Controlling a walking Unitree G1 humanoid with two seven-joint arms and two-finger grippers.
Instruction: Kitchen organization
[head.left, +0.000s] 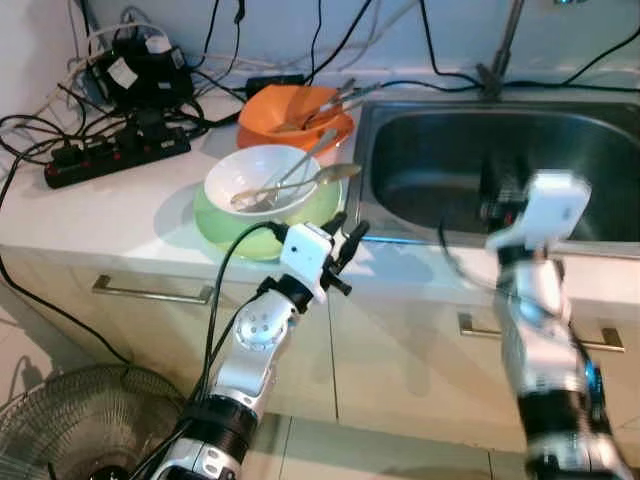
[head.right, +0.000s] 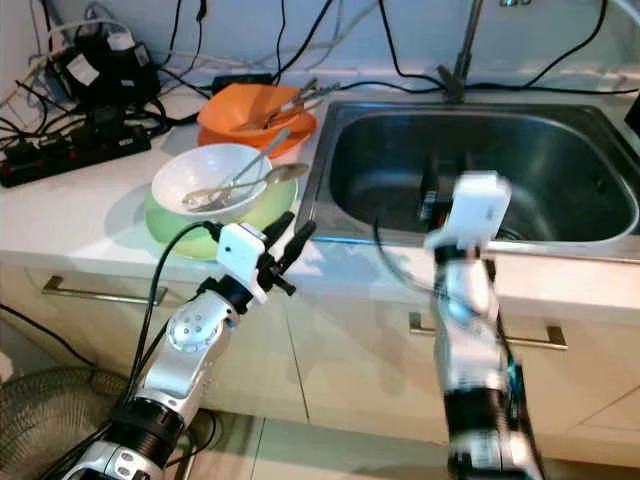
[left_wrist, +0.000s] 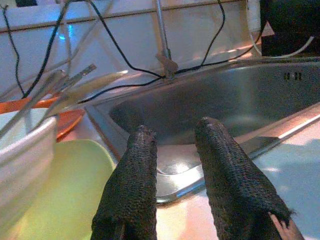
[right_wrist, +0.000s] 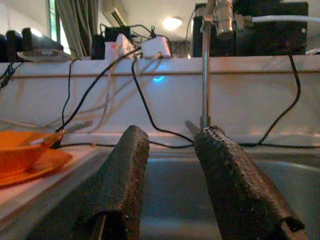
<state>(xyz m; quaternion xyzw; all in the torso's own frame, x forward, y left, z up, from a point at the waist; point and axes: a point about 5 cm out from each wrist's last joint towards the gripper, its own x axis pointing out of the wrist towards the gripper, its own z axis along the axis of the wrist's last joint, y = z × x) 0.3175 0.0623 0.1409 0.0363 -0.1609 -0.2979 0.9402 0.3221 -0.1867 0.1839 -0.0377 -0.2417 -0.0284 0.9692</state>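
Nearest, in the lower left of the left eye view, a floor fan (head.left: 70, 425) is seen below the cabinet fronts, with drawer handles (head.left: 150, 292) above it. Just past the cabinet edge, at centre left, the left hand (head.left: 345, 248) is held with its fingers (left_wrist: 135, 185) spread and nothing between them, hovering over the front edge of the white surface (head.left: 110, 220), just beside the green plate (head.left: 300, 215). At centre right, the right hand (right_wrist: 167, 165) is raised at the front lip of the steel sink (head.left: 450, 160); its fingers are likewise parted and empty, aimed over the basin toward the tap (right_wrist: 205, 75).

Behind the left hand, a white bowl (head.left: 262, 180) is stacked on the green plate, with a spoon (head.left: 300, 183) resting in it. Further back, an orange bowl (head.left: 290, 118) holding utensils is seen on an orange plate, close to the sink's left rim. At the upper left, a power strip (head.left: 115, 158) and tangled cables (head.left: 140, 60) are found.

The step in hand is judged to be a reach for the stacked dishes. The white bowl's rim would best be pinched at its near side, the spoon being cleared first or kept steady so that it is not tipped out. The lift should be kept level, and the cables avoided.
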